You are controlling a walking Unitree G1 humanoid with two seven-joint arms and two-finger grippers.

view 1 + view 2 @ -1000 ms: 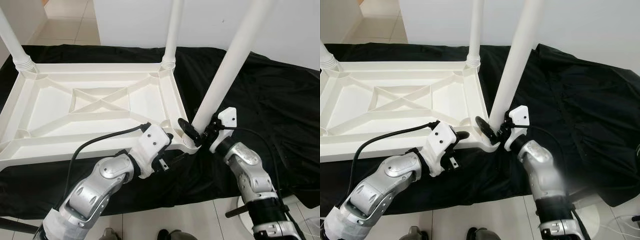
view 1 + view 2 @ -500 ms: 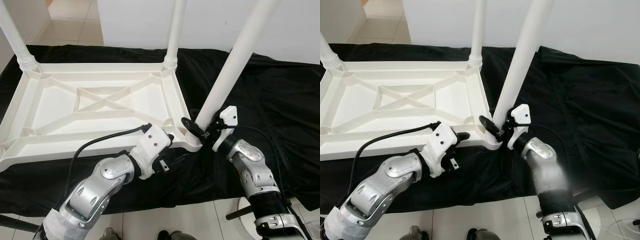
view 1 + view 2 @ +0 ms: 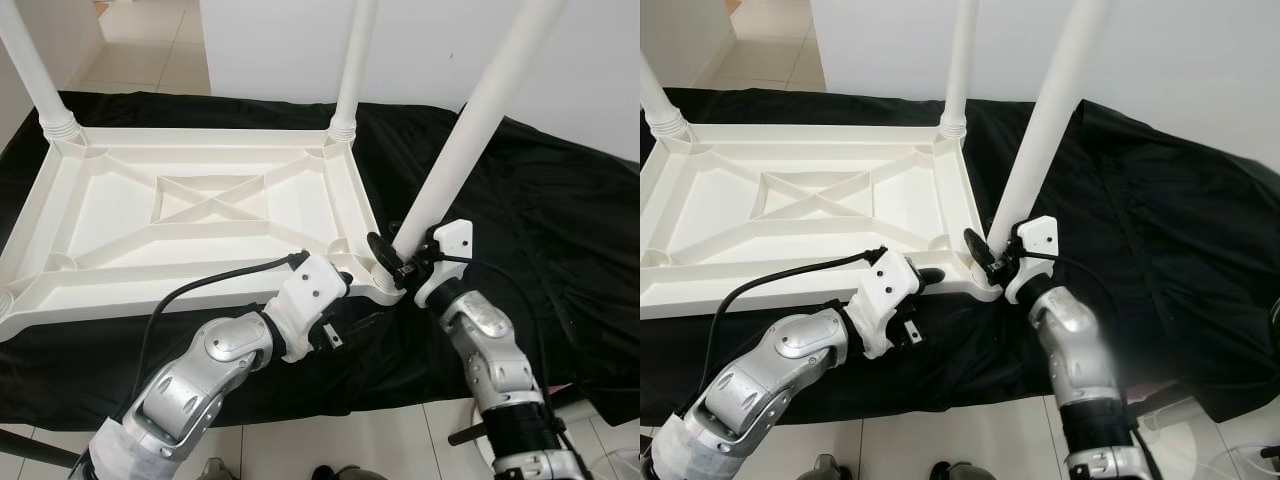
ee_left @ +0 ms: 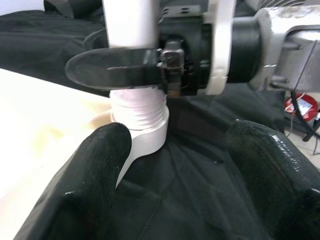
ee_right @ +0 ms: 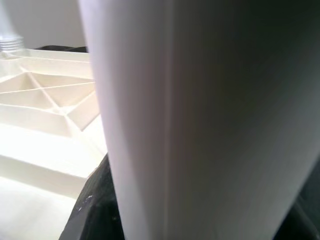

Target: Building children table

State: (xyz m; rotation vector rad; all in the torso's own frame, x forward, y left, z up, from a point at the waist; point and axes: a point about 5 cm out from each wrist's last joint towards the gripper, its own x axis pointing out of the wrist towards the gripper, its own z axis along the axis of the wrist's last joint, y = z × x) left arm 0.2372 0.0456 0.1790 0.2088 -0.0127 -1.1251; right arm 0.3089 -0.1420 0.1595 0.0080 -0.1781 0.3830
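While the white table top (image 3: 200,215) lies upside down on the black cloth (image 3: 560,220), the right gripper (image 3: 392,262) has its jaws closed around the white leg (image 3: 455,165) at the top's 4 o'clock corner, and the left gripper (image 4: 175,165) waits beside it, jaws wide apart and holding nothing.

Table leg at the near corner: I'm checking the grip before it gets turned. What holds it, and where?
The right gripper clamps the table leg just above its threaded base. The left gripper holds nothing.
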